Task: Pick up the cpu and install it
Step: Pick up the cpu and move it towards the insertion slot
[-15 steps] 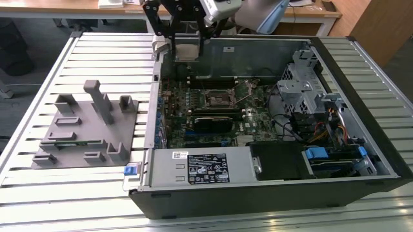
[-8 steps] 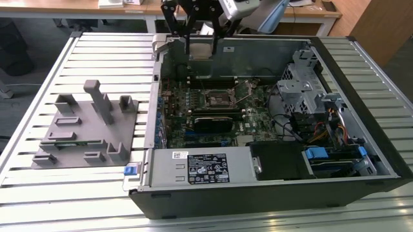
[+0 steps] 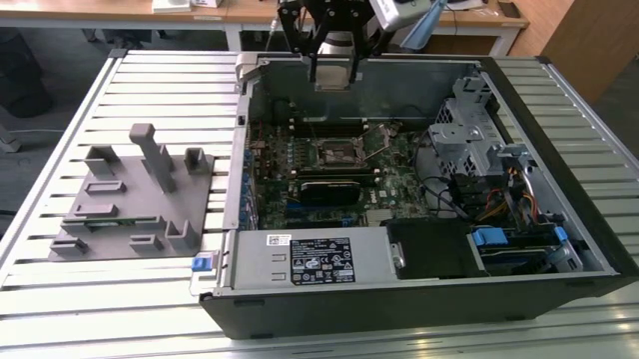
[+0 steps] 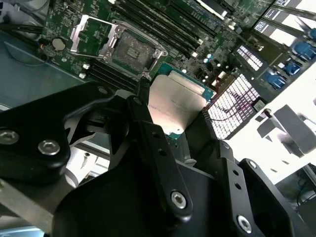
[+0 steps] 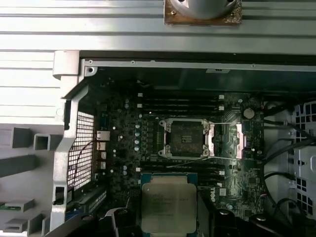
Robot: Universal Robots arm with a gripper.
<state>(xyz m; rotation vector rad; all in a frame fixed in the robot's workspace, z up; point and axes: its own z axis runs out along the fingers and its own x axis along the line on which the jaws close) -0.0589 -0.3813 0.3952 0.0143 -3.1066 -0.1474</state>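
Note:
My gripper (image 3: 334,73) hangs over the far part of the open computer case, above the motherboard. It is shut on the cpu (image 4: 177,101), a flat silver-topped square chip with a pale green edge, clamped between two black fingers (image 4: 148,133). In the first wrist view the cpu (image 5: 169,200) sits near the gripper (image 5: 169,219), a short way from the socket (image 5: 185,139). The socket (image 4: 129,49) lies open and empty on the green board, its metal load plate (image 5: 228,140) flipped aside. In the exterior view the socket (image 3: 334,153) is below and nearer than the gripper.
The black case (image 3: 420,299) lies on a slatted metal table (image 3: 90,314). Inside are a drive cage (image 3: 477,142) with cables at the exterior view's right and a power supply (image 3: 310,258) at the front. A grey fixture plate with blocks (image 3: 130,202) stands to the left.

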